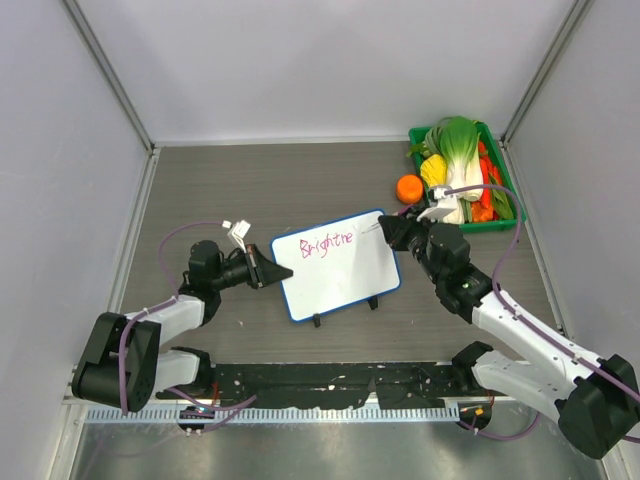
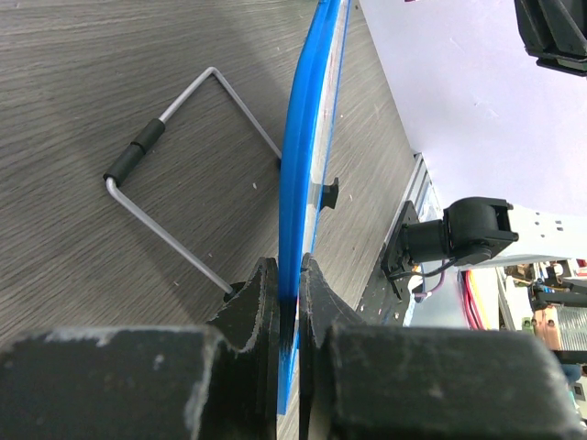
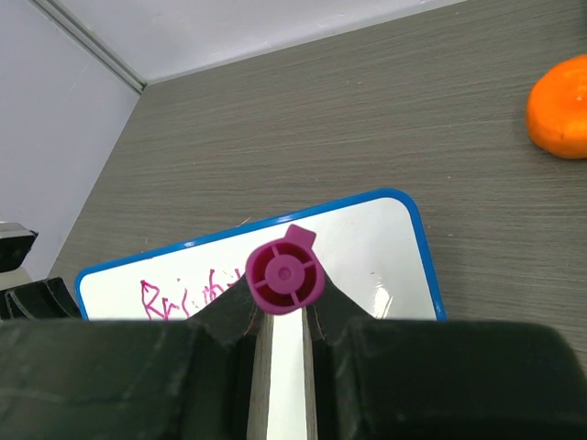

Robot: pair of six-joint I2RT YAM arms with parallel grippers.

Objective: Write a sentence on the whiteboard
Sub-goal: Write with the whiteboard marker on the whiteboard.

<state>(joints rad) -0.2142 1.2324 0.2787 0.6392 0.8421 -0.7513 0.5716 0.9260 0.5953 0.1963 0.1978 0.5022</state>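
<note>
The whiteboard (image 1: pixel 340 275), white with a blue frame, stands tilted on two black feet at the table's middle. Pink writing, the sentence (image 1: pixel 326 243), reads "Brightne" along its top. My left gripper (image 1: pixel 274 272) is shut on the board's left edge. In the left wrist view the blue frame (image 2: pixel 307 137) runs edge-on between the closed jaws of the left gripper (image 2: pixel 292 286). My right gripper (image 1: pixel 392 232) is shut on a magenta marker (image 3: pixel 284 273), tip at the board's upper right, just past the last letter. From the right wrist, the whiteboard (image 3: pixel 376 243) and the sentence (image 3: pixel 170 298) lie below the marker's end.
A green basket (image 1: pixel 497 226) of vegetables sits at the back right, an orange (image 1: pixel 409 187) beside it on the table. The board's wire stand (image 2: pixel 174 119) lies behind it. Grey walls close in on three sides.
</note>
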